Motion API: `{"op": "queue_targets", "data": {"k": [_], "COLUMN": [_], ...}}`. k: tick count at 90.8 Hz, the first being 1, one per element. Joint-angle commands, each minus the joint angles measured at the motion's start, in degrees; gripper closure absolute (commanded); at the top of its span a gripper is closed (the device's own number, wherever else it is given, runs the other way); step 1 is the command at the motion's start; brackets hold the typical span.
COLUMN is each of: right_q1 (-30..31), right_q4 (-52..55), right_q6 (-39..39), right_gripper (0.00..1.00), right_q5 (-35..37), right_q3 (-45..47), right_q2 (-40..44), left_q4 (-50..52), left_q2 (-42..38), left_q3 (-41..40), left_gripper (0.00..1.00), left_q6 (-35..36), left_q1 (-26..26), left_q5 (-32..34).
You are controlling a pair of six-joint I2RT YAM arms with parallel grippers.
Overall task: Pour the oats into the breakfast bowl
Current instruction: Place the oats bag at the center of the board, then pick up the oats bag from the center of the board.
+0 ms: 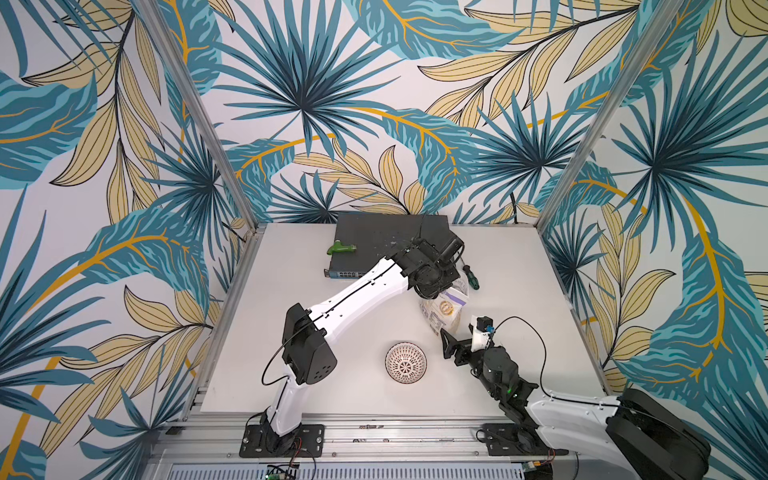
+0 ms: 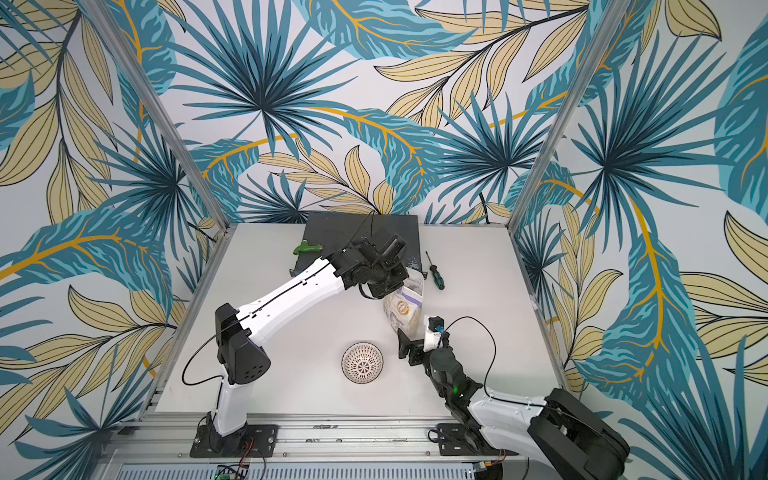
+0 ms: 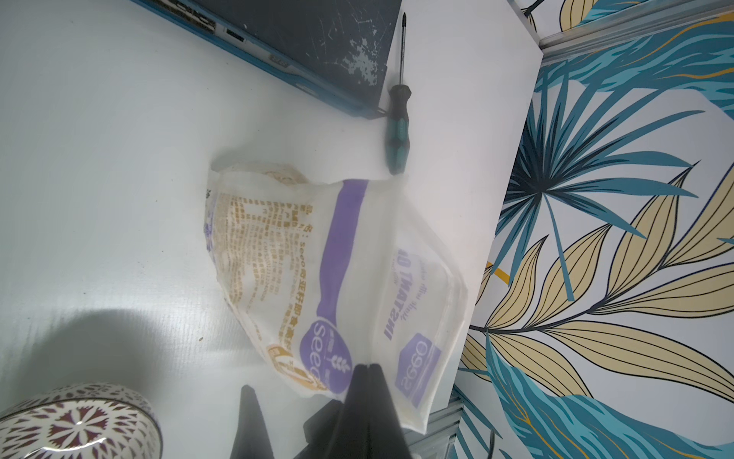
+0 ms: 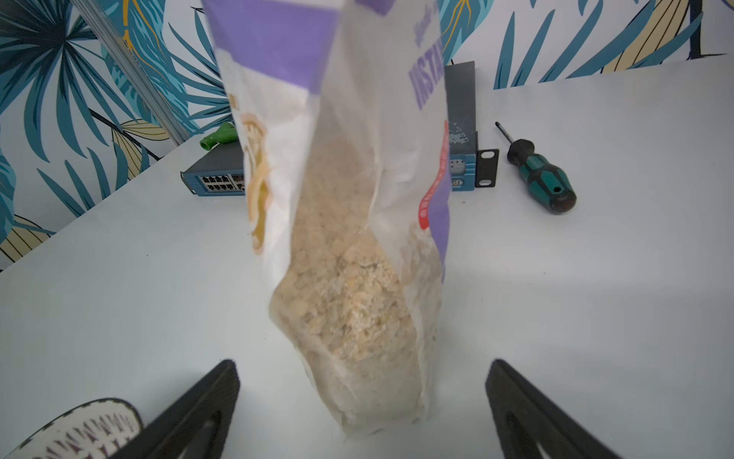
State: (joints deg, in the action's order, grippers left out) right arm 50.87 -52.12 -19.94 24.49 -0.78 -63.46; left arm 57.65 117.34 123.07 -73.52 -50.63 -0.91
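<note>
- We found the left gripper (image 3: 366, 367) pinched tight on one upper edge of the oats pouch (image 3: 317, 278), which hung upright over the white table (image 1: 353, 395) (whether its base touched the surface, we could not tell).
- The right gripper (image 4: 361, 367) stood wide apart, its fingers flanking the pouch's flake-filled base without touching it.
- The breakfast bowl (image 1: 405, 361) sat empty, near the pouch but apart from it, on the robot's side.
- We judged three risks. The thin film could slip from a single-edge pinch. A hard squeeze on the base could push flakes out. Tipping before the mouth was over the bowl would scatter oats on the table.
- Legible print was "seeo" on a purple badge and "INSTA" in purple letters; the gold text was too small to read.
</note>
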Motion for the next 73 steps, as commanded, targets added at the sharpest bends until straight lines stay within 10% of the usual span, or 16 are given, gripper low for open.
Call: {"op": "queue_targets", "data": {"k": [1, 73], "right_q1": [1.6, 3.2], "right_q4": [-10.0, -50.2], "right_q6": [4.2, 9.4], "right_gripper": [0.00, 0.00], "right_q5": [3.5, 6.5], "right_q3": [3.0, 1.0], "right_q2": [-5.8, -46.9], "left_q4": [-4.7, -3.4], "left_q2": [-1.0, -2.6], "left_q3": [2.9, 2.2], "left_gripper": [1.00, 1.00], "left_q6": [0.4, 0.8], "left_q1": [0.2, 0.2], "left_q5": [0.0, 0.4]}}
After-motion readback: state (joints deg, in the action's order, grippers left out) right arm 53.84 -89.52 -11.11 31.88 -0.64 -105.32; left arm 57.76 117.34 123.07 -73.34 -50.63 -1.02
